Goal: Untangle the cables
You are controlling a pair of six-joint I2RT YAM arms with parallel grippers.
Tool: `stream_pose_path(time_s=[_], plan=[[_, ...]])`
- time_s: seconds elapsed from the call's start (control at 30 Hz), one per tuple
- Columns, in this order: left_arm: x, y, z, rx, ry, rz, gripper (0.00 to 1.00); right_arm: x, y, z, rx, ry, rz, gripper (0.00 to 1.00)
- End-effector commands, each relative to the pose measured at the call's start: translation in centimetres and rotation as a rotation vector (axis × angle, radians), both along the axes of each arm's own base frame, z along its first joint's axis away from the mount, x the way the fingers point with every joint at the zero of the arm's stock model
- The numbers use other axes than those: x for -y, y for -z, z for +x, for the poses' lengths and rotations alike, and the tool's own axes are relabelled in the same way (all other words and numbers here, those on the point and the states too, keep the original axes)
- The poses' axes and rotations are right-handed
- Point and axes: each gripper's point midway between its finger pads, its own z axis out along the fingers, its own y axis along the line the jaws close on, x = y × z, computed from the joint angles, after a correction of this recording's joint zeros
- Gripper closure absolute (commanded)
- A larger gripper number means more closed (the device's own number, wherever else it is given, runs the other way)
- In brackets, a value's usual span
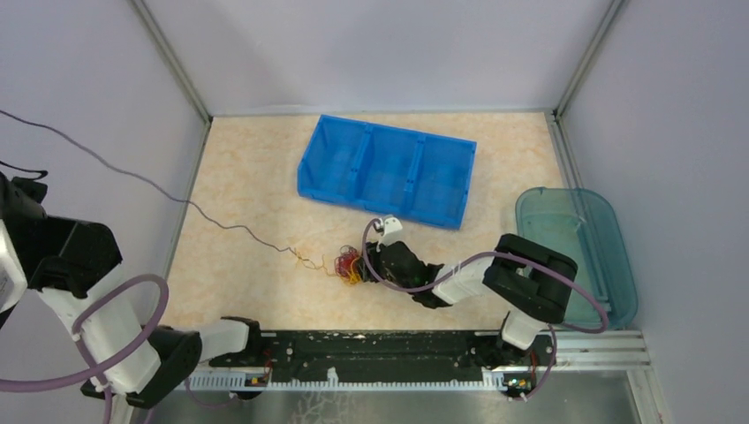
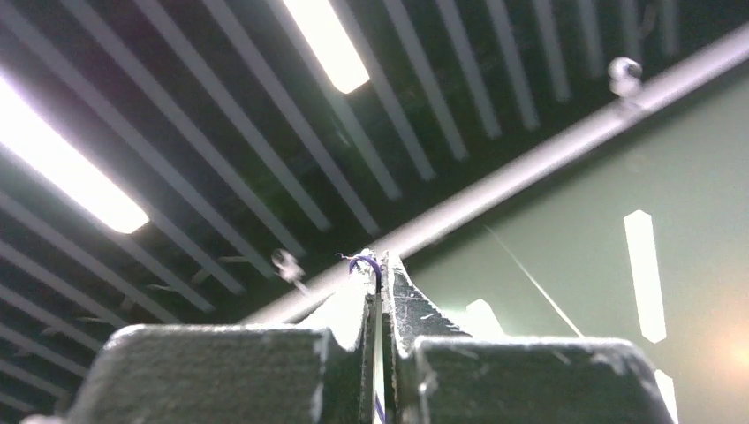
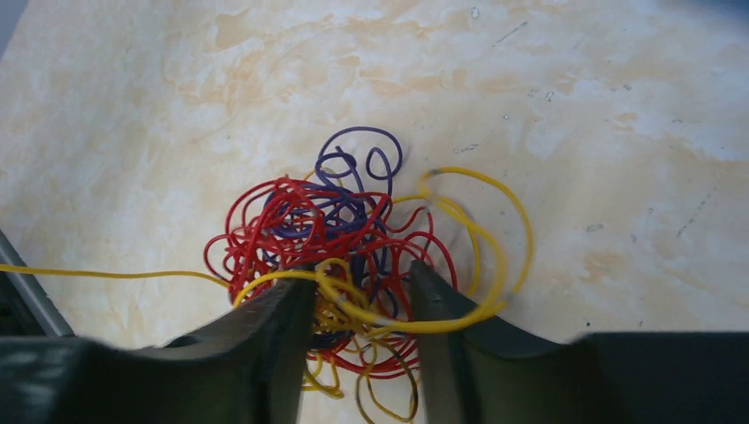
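Note:
The cables are a small tangle (image 1: 351,264) of red, yellow and purple-blue strands on the beige table, seen up close in the right wrist view (image 3: 344,225). My right gripper (image 1: 374,250) is open; its two dark fingers stand astride the near side of the tangle (image 3: 360,287), with yellow loops lying between them. One thin dark strand (image 1: 132,172) is stretched from the tangle up and away to the far left. My left gripper (image 2: 380,265) points up at the ceiling and is shut on a purple-blue strand (image 2: 367,261). It is out of the top view.
A blue three-compartment bin (image 1: 386,170) lies behind the tangle. A teal translucent tub (image 1: 565,221) stands at the right edge. A kinked yellowish strand (image 1: 309,261) trails left of the tangle. Grey walls enclose the table on three sides.

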Motion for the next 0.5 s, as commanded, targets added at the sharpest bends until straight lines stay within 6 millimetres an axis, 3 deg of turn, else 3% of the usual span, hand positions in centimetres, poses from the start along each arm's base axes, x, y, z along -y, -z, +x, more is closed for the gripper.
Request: stream_pose_path(time_s=[0.0,0.1,0.2,0.27,0.33,0.47], plan=[[3.2,3.1,6.2,-0.34,0.127,0.159,1.0,-0.1,-4.8,0.9,0.083,0.044,0.079,0.46],[7.2,10.1,14.1,-0.712,0.269,0.323,1.0,-0.5,-9.9,1.0,0.171,0.007,0.137,0.29],[9.5,16.7,18.9,-0.993,0.412,0.38,1.0,-1.3,-15.1,0.2,0.264,-0.088,0.176,0.2],[10.0,19.5,20.4,-1.076,0.436,0.391,1.0,-1.6,-17.8,-0.4,0.312,-0.146,0.192,0.18],[10.3,21.0,21.4,-1.118,0.447,0.397,1.0,-1.7,-20.2,-1.2,0.357,-0.211,0.206,0.17],[11.1,22.3,21.8,-1.165,0.475,0.436,1.0,-2.4,-24.3,-3.0,0.433,-0.349,0.253,0.16]])
